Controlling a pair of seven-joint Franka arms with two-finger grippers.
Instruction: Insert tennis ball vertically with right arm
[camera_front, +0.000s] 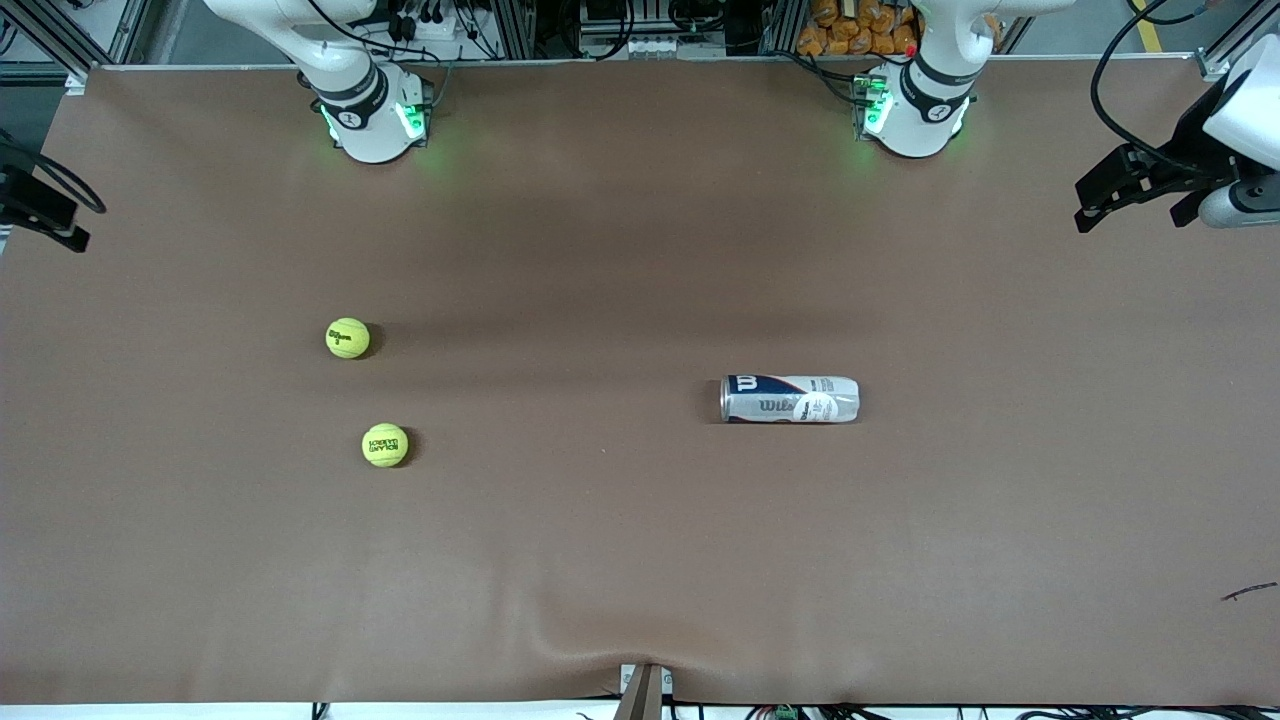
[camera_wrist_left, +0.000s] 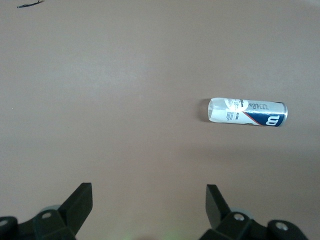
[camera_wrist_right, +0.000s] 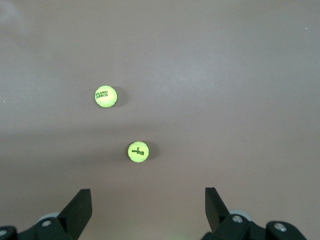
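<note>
The brown bench (camera_front: 640, 560) filled the front view, bare but for a few small things. The right arm (camera_front: 340, 70) and the left arm (camera_front: 935, 80) rose from their bases along its upper edge, each waiting raised above its own end.

The left gripper (camera_wrist_left: 149, 210) hung high over the left arm's end of the bench, its fingers (camera_wrist_left: 80, 202) spread wide with nothing between them. The right gripper (camera_wrist_right: 148, 210) hung high over the right arm's end, its fingers (camera_wrist_right: 80, 207) equally wide apart and holding nothing.

A tennis ball can (camera_front: 790, 399) lay on its side toward the left arm's end of the bench, its clear body wrapped in a blue, white and silver label; it showed in the left wrist view (camera_wrist_left: 247, 112) well apart from that gripper.

Two yellow-green tennis balls rested on the bench toward the right arm's end, well apart from the can. The Wilson ball (camera_front: 347, 338), also seen from the right wrist (camera_wrist_right: 138, 151), lay farther from the front camera. The Roland Garros ball (camera_front: 385, 445), also seen from the right wrist (camera_wrist_right: 105, 96), lay nearer to it. The two were near each other but not touching, and neither gripper touched either ball.

A small dark scrap (camera_front: 1250, 591) lay on the bench near the edge at the left arm's end.
</note>
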